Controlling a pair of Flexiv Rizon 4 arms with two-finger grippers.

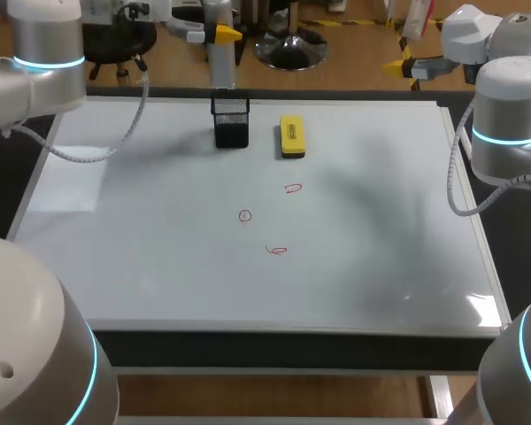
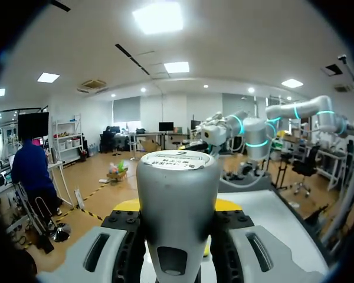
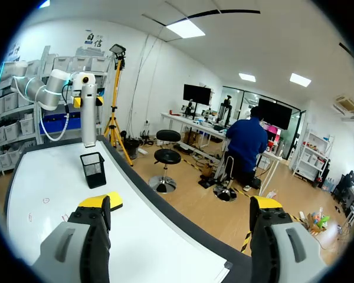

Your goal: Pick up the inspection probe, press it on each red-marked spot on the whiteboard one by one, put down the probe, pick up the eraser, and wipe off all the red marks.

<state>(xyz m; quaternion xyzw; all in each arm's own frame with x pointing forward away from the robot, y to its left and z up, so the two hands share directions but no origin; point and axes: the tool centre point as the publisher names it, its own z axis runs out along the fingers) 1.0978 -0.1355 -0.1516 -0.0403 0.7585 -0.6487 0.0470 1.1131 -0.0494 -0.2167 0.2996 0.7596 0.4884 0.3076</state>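
My left gripper (image 1: 219,35) is shut on the grey cylindrical probe (image 1: 219,62) and holds it upright just above the black mesh holder (image 1: 231,121) at the whiteboard's far edge. In the left wrist view the probe (image 2: 177,194) fills the space between the yellow tips of the left gripper (image 2: 177,206). The yellow eraser (image 1: 292,136) lies to the right of the holder. Three red marks (image 1: 293,188), (image 1: 245,215), (image 1: 276,251) sit mid-board. My right gripper (image 1: 403,60) stands open and holds nothing beyond the far right corner. From the right gripper (image 3: 180,203) I see the holder (image 3: 93,169), the eraser (image 3: 113,200) and the probe (image 3: 89,112).
The whiteboard (image 1: 159,266) covers most of the table top. Its near half and left side carry nothing. The right arm's grey links (image 1: 509,115) stand along the board's right edge.
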